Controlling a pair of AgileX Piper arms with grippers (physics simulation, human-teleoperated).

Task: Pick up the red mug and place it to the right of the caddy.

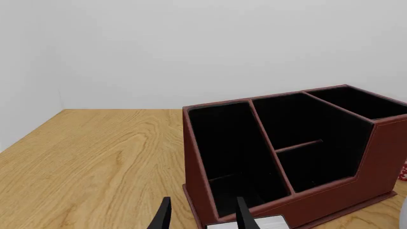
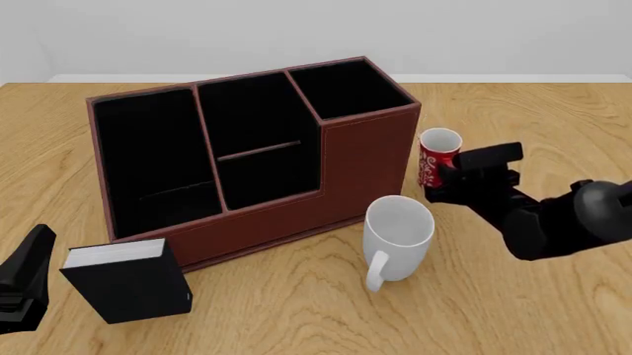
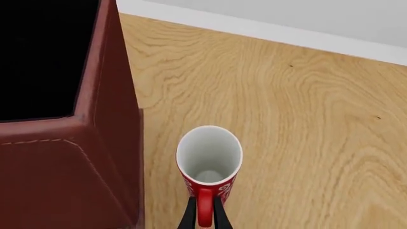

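The red mug [image 2: 439, 151] with its white swirl pattern stands upright just right of the caddy [image 2: 365, 155], close to its right wall. My right gripper [image 2: 436, 180] reaches it from the near right and is shut on the mug's handle. In the right wrist view the two fingers pinch the red handle [image 3: 203, 206] of the red mug [image 3: 209, 155], with the right gripper [image 3: 203, 218] just below the white inside. Whether the mug rests on the table is hidden. My left gripper [image 1: 203, 218] hangs open near the caddy [image 1: 381, 157] front, holding nothing. A sliver of the mug [image 1: 403, 170] shows there.
A larger plain white mug [image 2: 397, 235] stands in front of the caddy's right corner, close to my right arm. A small black book-like box [image 2: 129, 281] stands by the caddy's front left, beside my left gripper [image 2: 25, 281]. The wooden table [image 2: 553, 310] extends rightward.
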